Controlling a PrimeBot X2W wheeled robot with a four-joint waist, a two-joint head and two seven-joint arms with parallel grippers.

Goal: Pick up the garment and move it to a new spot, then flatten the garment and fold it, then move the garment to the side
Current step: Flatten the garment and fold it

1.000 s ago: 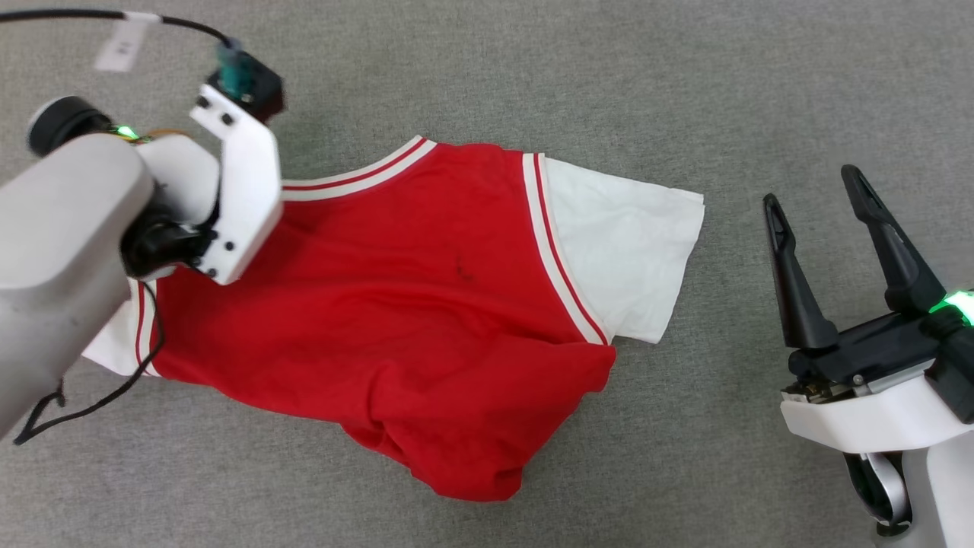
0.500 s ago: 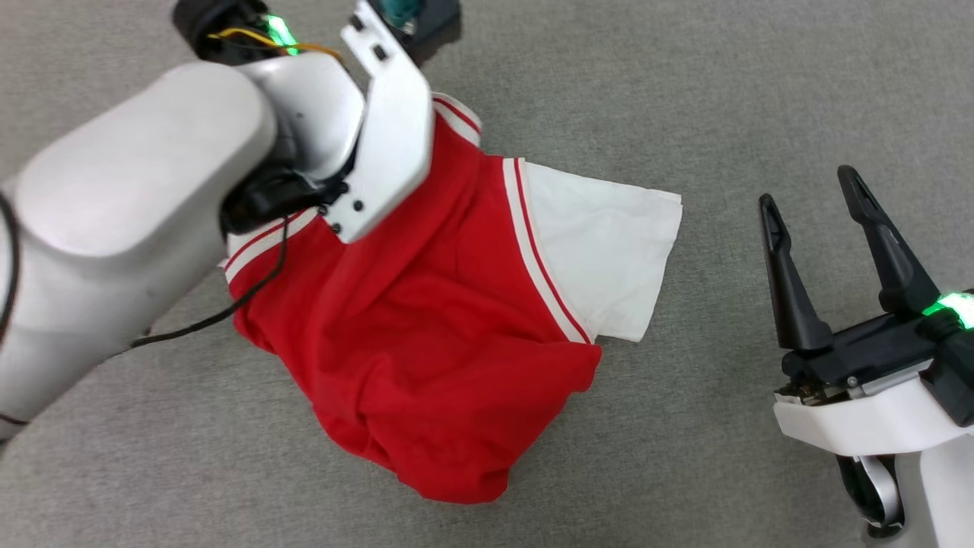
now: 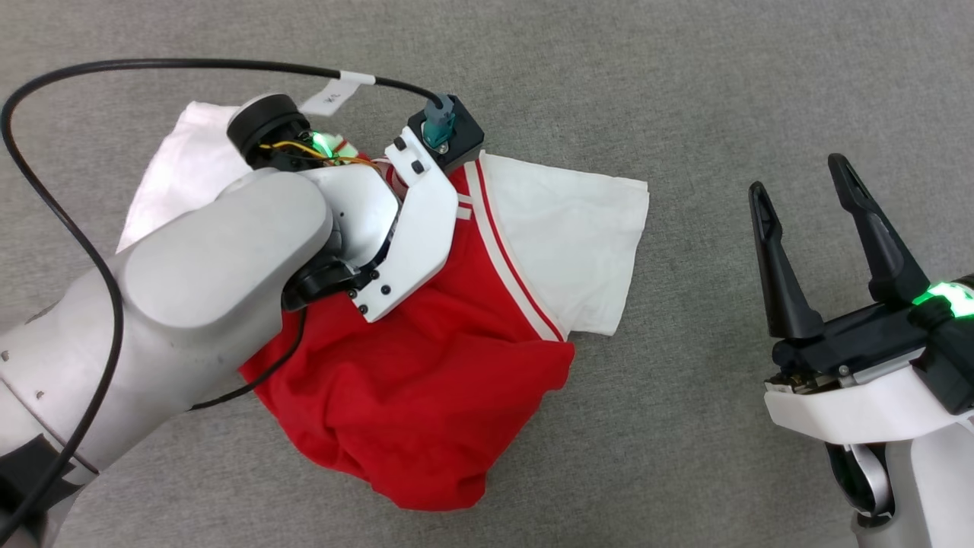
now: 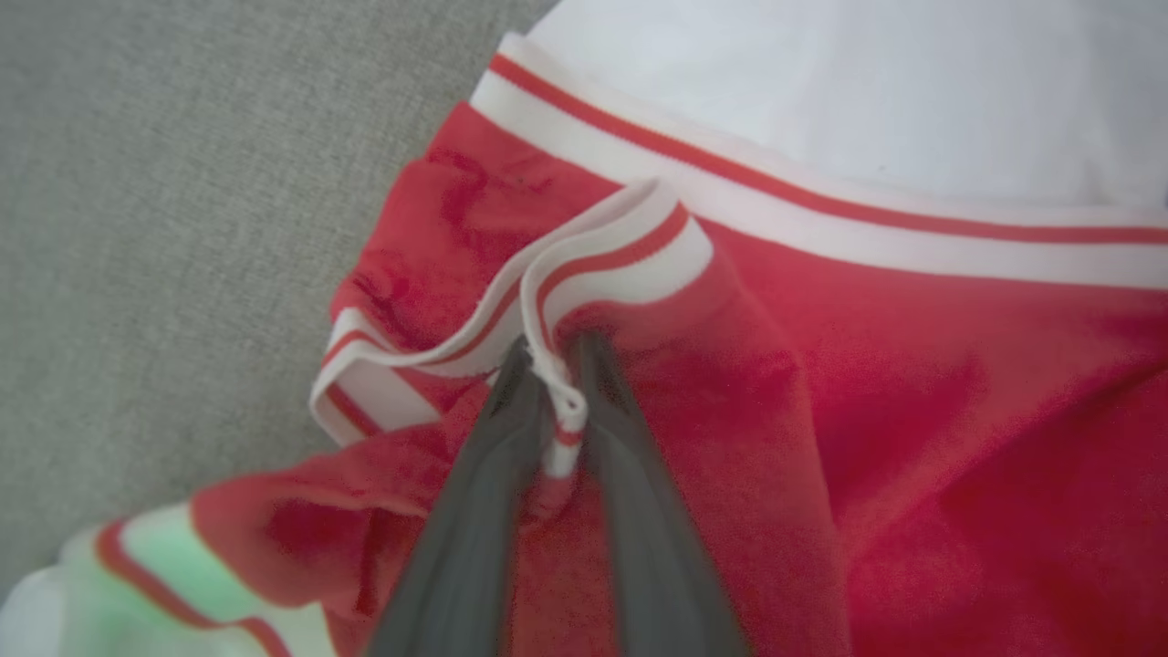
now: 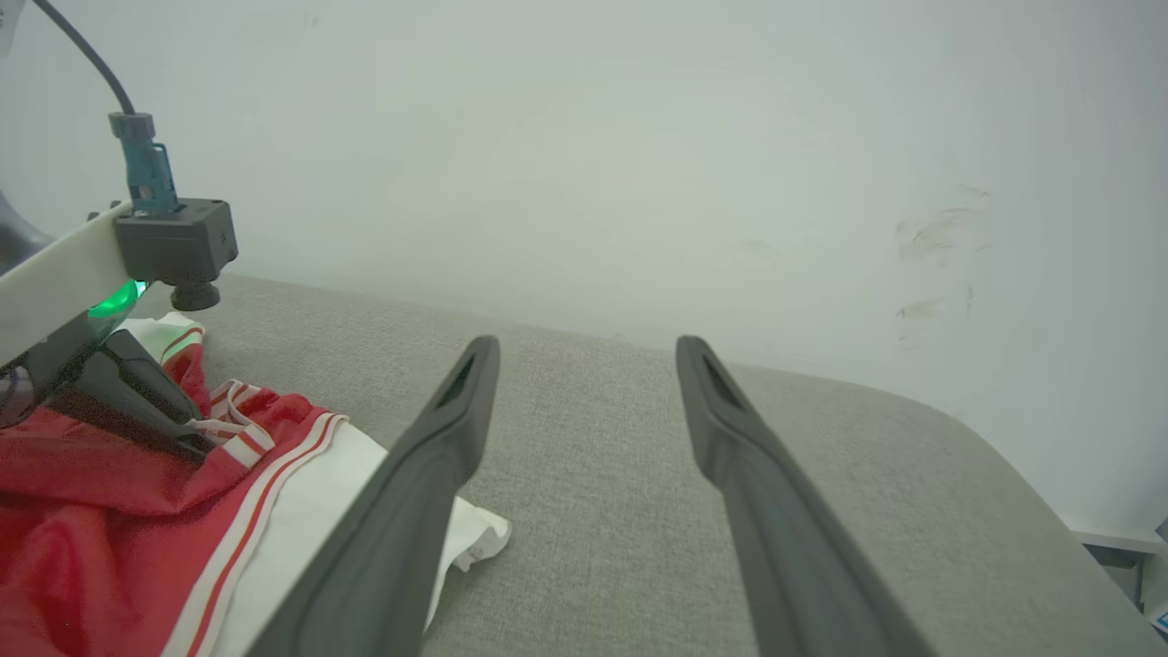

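Note:
The garment (image 3: 426,396), red with white sleeves and striped trim, lies bunched on the grey surface, one sleeve (image 3: 563,236) spread to the right. My left arm reaches over it from the left. In the left wrist view my left gripper (image 4: 552,351) is shut on a fold of the striped collar trim (image 4: 620,246). The right wrist view shows the garment (image 5: 91,511) at the lower left, with a dark left finger (image 5: 151,401) pinching the trim. Well right of the cloth, my right gripper (image 3: 797,176) stands open with nothing between its fingers (image 5: 420,474).
The grey fabric surface (image 3: 685,76) stretches around the cloth. A black cable (image 3: 152,65) loops over the left arm to its wrist camera (image 3: 445,133). A pale wall (image 5: 639,137) rises behind the surface, whose rounded edge (image 5: 1004,456) drops off at the right.
My left gripper has shut on the collar trim and carried it to the right, bunching the red body. A white sleeve now shows behind the left arm. The right gripper has stayed open.

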